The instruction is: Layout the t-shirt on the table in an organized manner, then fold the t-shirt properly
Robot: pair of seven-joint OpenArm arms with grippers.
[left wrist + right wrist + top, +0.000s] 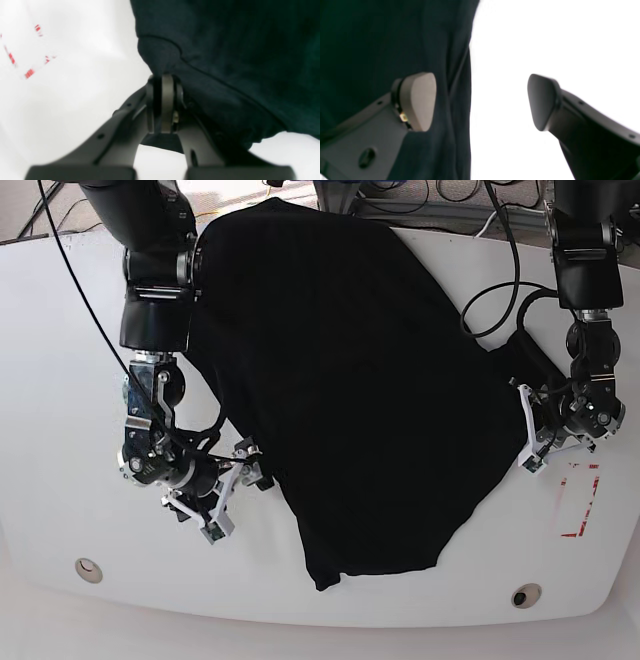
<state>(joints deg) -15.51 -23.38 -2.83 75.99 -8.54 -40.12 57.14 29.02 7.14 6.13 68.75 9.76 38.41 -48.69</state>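
Tabletop (pixel 60 340): white; only the base view shows its full span, with two round holes (pixel 87 568) near the front edge.
T-shirt (pixel 340 370): black, spread across the tabletop's middle and reaching the far edge; the base view alone shows its whole outline.
Red tape (pixel 578 500): rectangle beside the left hand; the left wrist view shows blurred scraps.
Right hand (pixel 481 102): fingers spread wide, straddling the shirt's edge, one pad over cloth, the other over bare tabletop.
Left hand (pixel 166 100): pinched closed on a fold of shirt.
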